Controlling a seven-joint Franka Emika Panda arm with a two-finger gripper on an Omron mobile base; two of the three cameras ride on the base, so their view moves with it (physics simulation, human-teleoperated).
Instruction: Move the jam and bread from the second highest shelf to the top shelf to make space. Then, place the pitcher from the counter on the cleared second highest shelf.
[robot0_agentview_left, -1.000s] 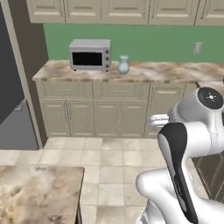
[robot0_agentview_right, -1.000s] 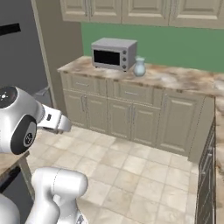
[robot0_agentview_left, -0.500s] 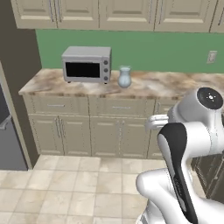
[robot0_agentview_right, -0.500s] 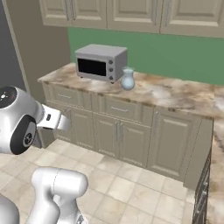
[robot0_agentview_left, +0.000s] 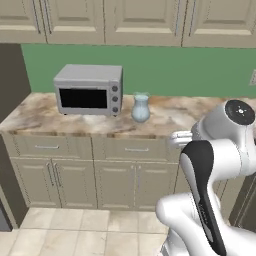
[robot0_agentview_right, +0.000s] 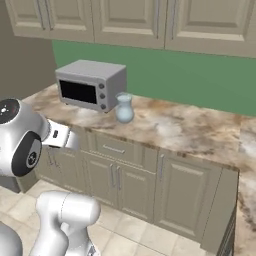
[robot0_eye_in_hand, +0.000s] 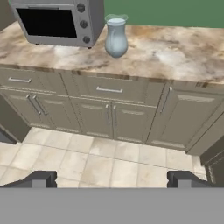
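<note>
The pale blue pitcher (robot0_agentview_left: 140, 108) (robot0_agentview_right: 124, 108) (robot0_eye_in_hand: 116, 37) stands upright on the marbled counter (robot0_agentview_left: 190, 117) (robot0_agentview_right: 190, 127) (robot0_eye_in_hand: 175, 52), just right of a microwave. My gripper (robot0_eye_in_hand: 112, 179) is open and empty, its two dark fingertips (robot0_eye_in_hand: 41, 178) wide apart. It hangs above the floor, well short of the counter's cabinets, and looks toward the pitcher. The jam, the bread and both shelves are out of view.
A silver microwave (robot0_agentview_left: 89, 90) (robot0_agentview_right: 90, 85) (robot0_eye_in_hand: 57, 22) sits at the counter's left end. Cream cabinets (robot0_eye_in_hand: 109, 118) run below, wall cabinets (robot0_agentview_left: 140, 20) above. A dark tall panel (robot0_agentview_left: 10, 70) bounds the left. The counter turns a corner at the right (robot0_agentview_right: 245, 165). Tiled floor (robot0_eye_in_hand: 87, 162) lies in front.
The base has driven toward the counter, so the microwave and pitcher appear larger and nearer. The arm holds the same pose and the gripper stays open.
</note>
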